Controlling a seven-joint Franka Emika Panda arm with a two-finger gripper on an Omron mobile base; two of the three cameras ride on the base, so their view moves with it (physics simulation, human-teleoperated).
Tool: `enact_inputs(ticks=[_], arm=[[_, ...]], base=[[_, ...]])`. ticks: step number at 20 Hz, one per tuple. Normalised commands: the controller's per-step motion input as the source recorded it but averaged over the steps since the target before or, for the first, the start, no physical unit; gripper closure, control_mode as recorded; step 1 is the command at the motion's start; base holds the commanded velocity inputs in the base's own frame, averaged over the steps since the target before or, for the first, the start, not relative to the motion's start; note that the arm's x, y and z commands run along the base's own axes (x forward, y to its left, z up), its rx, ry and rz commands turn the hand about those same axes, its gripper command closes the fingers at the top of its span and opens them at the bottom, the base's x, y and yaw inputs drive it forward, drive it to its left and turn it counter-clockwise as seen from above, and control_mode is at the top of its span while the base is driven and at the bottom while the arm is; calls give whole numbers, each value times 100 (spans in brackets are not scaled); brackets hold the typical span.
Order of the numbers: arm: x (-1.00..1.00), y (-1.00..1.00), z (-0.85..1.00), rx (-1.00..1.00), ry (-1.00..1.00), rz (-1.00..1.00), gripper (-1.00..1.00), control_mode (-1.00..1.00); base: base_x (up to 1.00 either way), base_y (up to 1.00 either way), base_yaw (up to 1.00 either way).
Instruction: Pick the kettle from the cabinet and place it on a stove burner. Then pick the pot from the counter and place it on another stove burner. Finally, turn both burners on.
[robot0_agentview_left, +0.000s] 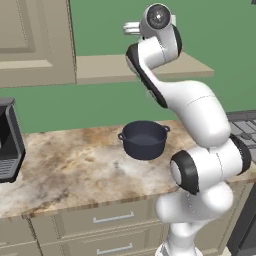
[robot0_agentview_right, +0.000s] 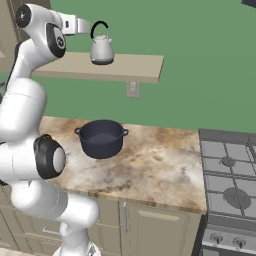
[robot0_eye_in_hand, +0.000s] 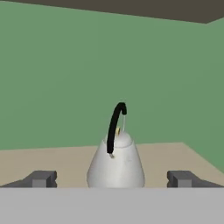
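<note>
The counter (robot0_agentview_right: 150, 160) runs beside the grey range, whose stove burners (robot0_agentview_right: 228, 161) sit bare at the right. The cabinet (robot0_agentview_left: 35, 42) carries an open shelf board above it. On the counter stands the pot (robot0_agentview_right: 101, 138), upright. The kettle (robot0_eye_in_hand: 116, 164) stands upright on the shelf board, straight ahead of the gripper (robot0_eye_in_hand: 111, 179), whose jaws are spread wide with nothing between them, fingertips (robot0_eye_in_hand: 41, 178) apart from the kettle's sides.

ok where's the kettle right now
The kettle stands on the cabinet's open shelf, above the pot, straight ahead of the open fingers; in the hand view it sits centred between them.
</note>
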Motion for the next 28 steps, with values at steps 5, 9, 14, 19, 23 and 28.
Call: enact_inputs(ticks=[5,9,14,19,23,28], arm=[[27,0,21,0,6,0,-100,-100],[26,0,18,0,6,0,-100,-100],[23,0,11,0,7,0,-100,-100],[21,0,0,0,6,-2,-100,-100],[22,-1,0,0,8,-5,-100,-100],[20,0,0,0,9,-5,-100,-100]], base=[[0,0,0],[0,0,0],[0,0,0],[0,0,0],[0,0,0],[0,0,0]])
